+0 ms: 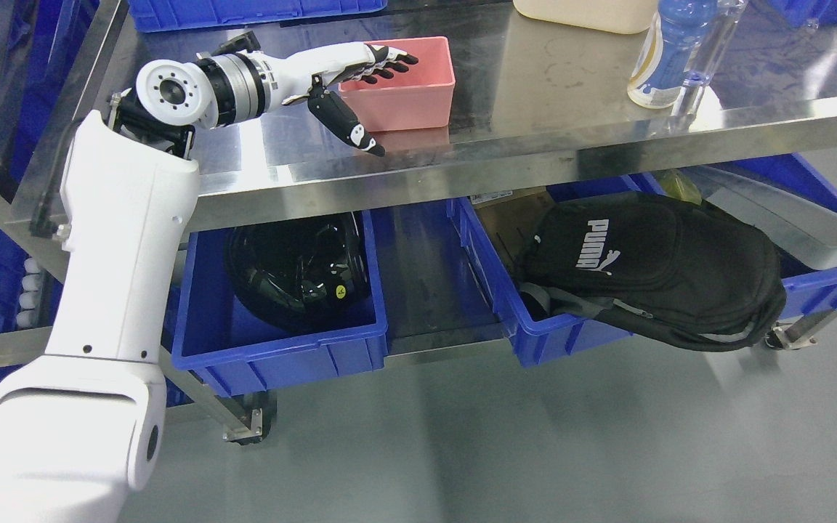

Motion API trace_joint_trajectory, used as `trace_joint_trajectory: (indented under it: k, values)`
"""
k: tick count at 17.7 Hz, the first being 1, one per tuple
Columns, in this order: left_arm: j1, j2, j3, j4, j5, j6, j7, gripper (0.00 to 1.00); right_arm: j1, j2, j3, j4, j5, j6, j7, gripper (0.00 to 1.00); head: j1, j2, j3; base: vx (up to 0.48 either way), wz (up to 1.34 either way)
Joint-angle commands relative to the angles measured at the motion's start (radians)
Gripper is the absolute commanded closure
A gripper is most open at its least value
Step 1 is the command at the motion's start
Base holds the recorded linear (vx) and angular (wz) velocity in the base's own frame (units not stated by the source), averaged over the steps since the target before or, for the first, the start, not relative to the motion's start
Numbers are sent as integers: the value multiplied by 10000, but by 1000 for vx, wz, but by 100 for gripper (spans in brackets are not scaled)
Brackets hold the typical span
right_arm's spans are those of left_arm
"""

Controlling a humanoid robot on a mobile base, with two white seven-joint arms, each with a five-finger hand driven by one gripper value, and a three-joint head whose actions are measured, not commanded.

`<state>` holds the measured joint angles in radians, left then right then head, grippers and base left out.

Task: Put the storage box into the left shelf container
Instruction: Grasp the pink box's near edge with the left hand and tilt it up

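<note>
The left hand [349,80] reached over the steel shelf [535,145], fingers [389,62] stretched across the near rim of the pink box [411,91], thumb splayed below, gripping nothing. Underneath sat the left bin [280,349] with a black helmet [295,269].

Shiny steel shelf [535,152], matt pink plastic box [418,94], black cloth bag [665,269].

One pink storage box [404,87] on the steel shelf [535,145]. Beneath that shelf, three blue containers: left container [280,349] with one black helmet [295,269], right two containers with one black backpack [651,269]. On the shelf's far right, two bottles [669,51]. One robot hand [360,73] in view.
</note>
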<state>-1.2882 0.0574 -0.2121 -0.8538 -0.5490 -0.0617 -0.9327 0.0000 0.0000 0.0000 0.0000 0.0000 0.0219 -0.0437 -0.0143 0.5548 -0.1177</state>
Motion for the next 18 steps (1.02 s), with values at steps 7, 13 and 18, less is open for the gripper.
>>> trace_joint_trajectory:
  k: [7,13,18]
  values:
    - [-188,-399,585,2033,-845,-286,62,37,92,-174,-46,-175,15,-5,7,0,0,-2,0,0,0]
    - [-203,-399,2502,2033,-845,-2112,1,98,92,-174,-46,-175,15,-5,7,0,0,-2,0,0,16]
    - [-616,-399,4157,1942,-449,-2619,1,100,92,-174,-46,-175,15,-5,7,0,0,-2,0,0,-7]
